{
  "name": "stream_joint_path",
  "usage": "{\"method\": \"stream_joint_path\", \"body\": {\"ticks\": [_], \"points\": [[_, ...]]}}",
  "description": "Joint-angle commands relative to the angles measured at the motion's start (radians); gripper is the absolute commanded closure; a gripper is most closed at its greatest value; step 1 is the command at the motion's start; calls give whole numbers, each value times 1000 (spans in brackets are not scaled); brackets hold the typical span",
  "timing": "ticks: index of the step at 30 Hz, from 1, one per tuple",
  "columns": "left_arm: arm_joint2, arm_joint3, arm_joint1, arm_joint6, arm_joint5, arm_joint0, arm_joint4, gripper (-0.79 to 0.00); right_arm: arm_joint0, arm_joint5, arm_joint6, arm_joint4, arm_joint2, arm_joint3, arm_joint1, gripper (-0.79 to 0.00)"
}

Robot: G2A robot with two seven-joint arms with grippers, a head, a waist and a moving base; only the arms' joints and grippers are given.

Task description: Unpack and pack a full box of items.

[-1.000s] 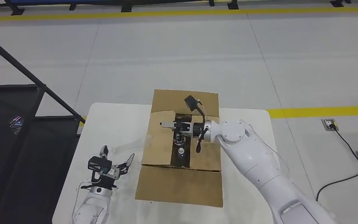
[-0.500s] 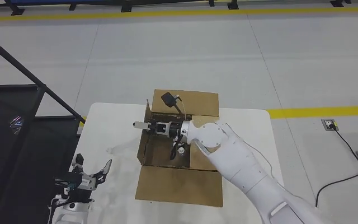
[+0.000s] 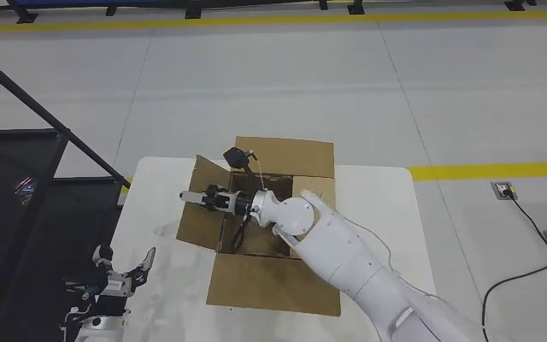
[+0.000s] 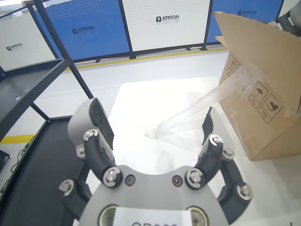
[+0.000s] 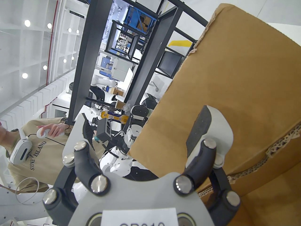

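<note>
Now, near the left corner of the table [image 3: 162, 184], our left gripper [image 3: 124, 259] hangs low with its fingers spread, holding nothing. Just beyond it, a loose strip of clear tape [image 4: 200, 109] trails from the side of the box [image 4: 258, 109] towards the tabletop. Next comes the left flap [image 3: 198, 224], tilted outward. Our right gripper [image 3: 186, 197] is at its outer edge, fingers apart and not clamped on it. We judge that we are opening the box and have not yet begun unpacking. The next move calls for folding this flap right down, then reaching inside for a first item.

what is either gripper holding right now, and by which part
Nothing: left gripper is open and empty, right gripper open by the box flap.
</note>
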Motion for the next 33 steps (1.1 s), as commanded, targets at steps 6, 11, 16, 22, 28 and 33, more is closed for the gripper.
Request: {"method": "stream_joint_path", "body": {"ticks": [6,11,16,22,28,33], "points": [[-5,14,-2,6,-6,5,-8,-785,34,22,-7,-25,-57,107,-75,-785],[-9,27,-3,9,-11,7,-14,-785,54,14,-3,-28,-74,183,-121,-785],[-7,32,-4,12,-13,7,-14,-785,74,26,14,-28,-79,252,-158,-785],[-8,32,-5,19,-23,10,-7,-785,90,7,33,-26,-70,318,-187,-785],[-24,-20,-4,28,-42,29,-17,-785,106,-112,29,-33,-44,341,-188,-785],[-43,-115,-2,28,-78,63,-7,-785,117,-236,7,-47,-4,359,-157,-785]]}}
